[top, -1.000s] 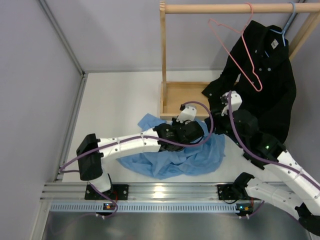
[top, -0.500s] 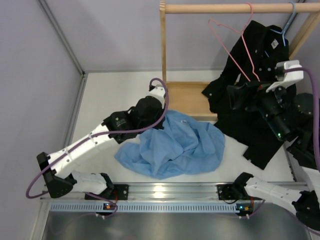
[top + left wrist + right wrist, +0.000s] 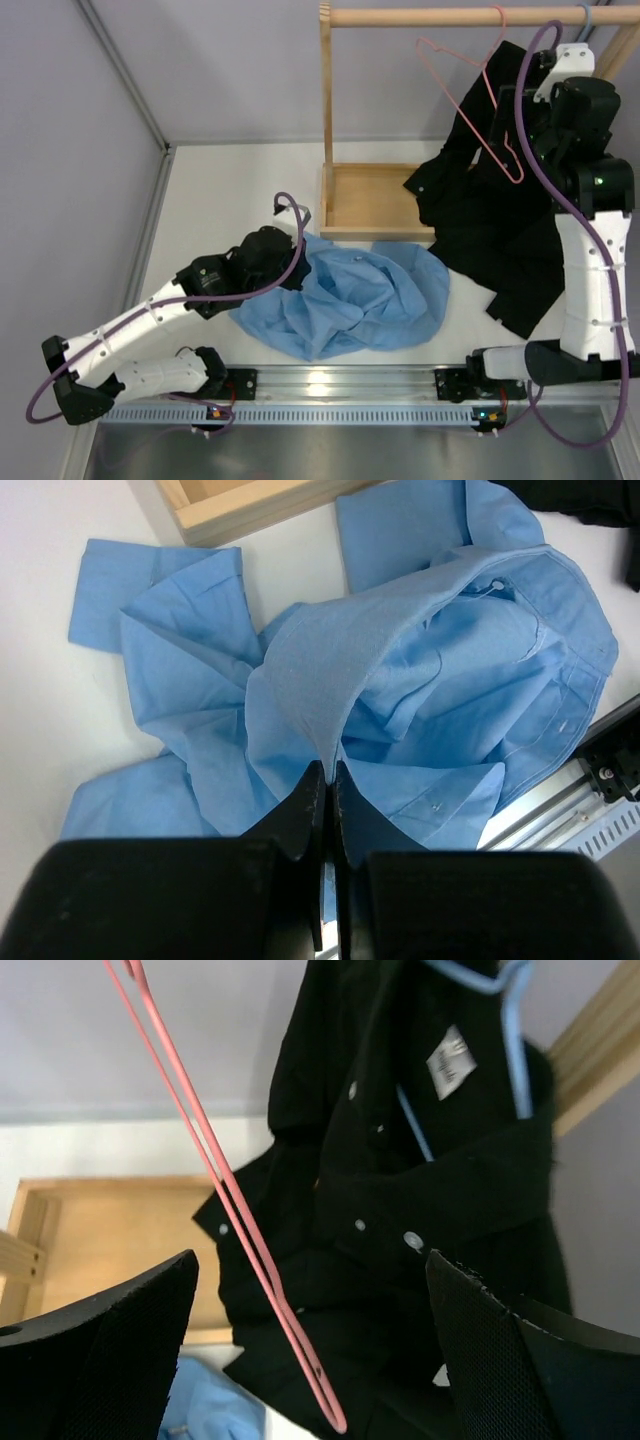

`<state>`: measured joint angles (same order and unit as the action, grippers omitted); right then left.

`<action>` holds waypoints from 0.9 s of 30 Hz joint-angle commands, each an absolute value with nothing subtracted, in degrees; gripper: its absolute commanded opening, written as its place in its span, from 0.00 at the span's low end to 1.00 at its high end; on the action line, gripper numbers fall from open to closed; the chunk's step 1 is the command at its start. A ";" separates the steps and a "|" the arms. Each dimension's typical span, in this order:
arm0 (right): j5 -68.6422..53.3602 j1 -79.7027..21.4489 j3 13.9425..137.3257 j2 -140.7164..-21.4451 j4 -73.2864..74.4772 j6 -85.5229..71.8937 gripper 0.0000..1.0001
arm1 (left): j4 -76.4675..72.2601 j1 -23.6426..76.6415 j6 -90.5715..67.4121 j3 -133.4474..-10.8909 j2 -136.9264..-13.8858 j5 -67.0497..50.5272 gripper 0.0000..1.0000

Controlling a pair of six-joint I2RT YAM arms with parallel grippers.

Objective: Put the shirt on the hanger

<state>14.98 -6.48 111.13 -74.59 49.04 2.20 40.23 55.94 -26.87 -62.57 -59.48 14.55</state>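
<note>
The light blue shirt [image 3: 360, 295] lies crumpled on the white table in front of the rack. My left gripper [image 3: 300, 265] is at the shirt's left edge. In the left wrist view it [image 3: 327, 772] is shut on a raised fold of the shirt [image 3: 420, 670], which rises in a ridge from the fingertips. The pink hanger [image 3: 519, 178] hangs tilted from the wooden rail. My right gripper [image 3: 515, 108] is raised beside it and stands open. In the right wrist view the hanger [image 3: 276, 1291] shows between the wide-apart fingers of the gripper [image 3: 310, 1260], with no finger touching it.
A black shirt [image 3: 510, 230] hangs on a pale blue hanger [image 3: 505, 1020] right behind the pink one and drapes down to the table. The wooden rack has a top rail [image 3: 430, 16], an upright post [image 3: 326, 110] and a base tray [image 3: 375, 195]. A metal rail [image 3: 320, 385] runs along the near edge.
My right arm has risen from above the light blue shirt to the pink hanger, and its gripper has opened wide. My left gripper has drawn back to the left and stayed closed on the shirt's fold.
</note>
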 commanded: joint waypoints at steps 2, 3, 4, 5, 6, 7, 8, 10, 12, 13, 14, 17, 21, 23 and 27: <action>-1.82 -0.63 111.89 -78.29 52.12 3.00 0.88 | 36.83 56.07 -27.16 -60.82 -56.25 13.63 0.00; -4.63 1.91 111.88 -79.18 52.12 2.55 0.85 | 36.74 56.07 -27.33 -60.65 -56.16 12.84 0.00; -10.92 4.28 111.62 -80.06 51.95 2.20 0.82 | 36.74 56.07 -27.51 -60.47 -56.16 12.48 0.00; -12.90 4.92 111.45 -80.68 51.60 1.24 0.77 | 36.65 56.07 -27.60 -60.21 -56.16 12.22 0.00; -13.96 5.18 111.36 -81.64 51.50 1.06 0.74 | 36.74 56.07 -27.51 -59.77 -56.16 12.04 0.00; -15.37 5.27 111.01 -81.91 51.24 1.05 0.71 | 36.65 56.07 -27.51 -59.68 -56.16 11.87 0.00; -15.47 5.27 110.74 -81.74 50.98 0.71 0.69 | 36.74 56.07 -27.42 -59.50 -56.08 11.87 0.00; -15.12 5.27 109.78 -81.30 49.66 0.53 0.67 | 36.74 56.07 -27.51 -59.15 -56.16 11.78 0.00; -15.29 5.27 109.43 -81.12 49.31 0.44 0.59 | 36.56 56.07 -27.60 -58.98 -56.34 11.78 0.00; -15.38 5.27 108.81 -81.04 49.13 0.44 0.58 | 36.56 56.07 -27.60 -58.89 -56.60 11.86 0.00; -15.55 5.19 108.37 -81.30 48.87 0.35 0.56 | 36.56 56.07 -27.68 -58.80 -56.69 11.78 0.00; -16.87 5.27 107.75 -82.18 48.78 0.44 0.45 | 36.21 55.99 -27.77 -58.54 -56.78 11.43 0.00; -17.31 5.27 107.75 -82.00 48.69 0.44 0.32 | 36.30 56.07 -27.42 -58.71 -56.60 11.25 0.00; -17.40 5.19 107.58 -81.65 48.52 -1.32 0.27 | 36.21 55.99 -27.42 -58.62 -56.51 11.51 0.00; -17.49 4.75 106.88 -80.77 47.99 -1.58 0.17 | 36.21 55.99 -27.60 -58.71 -57.04 11.51 0.00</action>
<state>-16.29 4.99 107.24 -82.56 50.26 -0.69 39.03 55.94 -27.14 -58.70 -56.80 11.81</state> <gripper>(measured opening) 0.178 0.025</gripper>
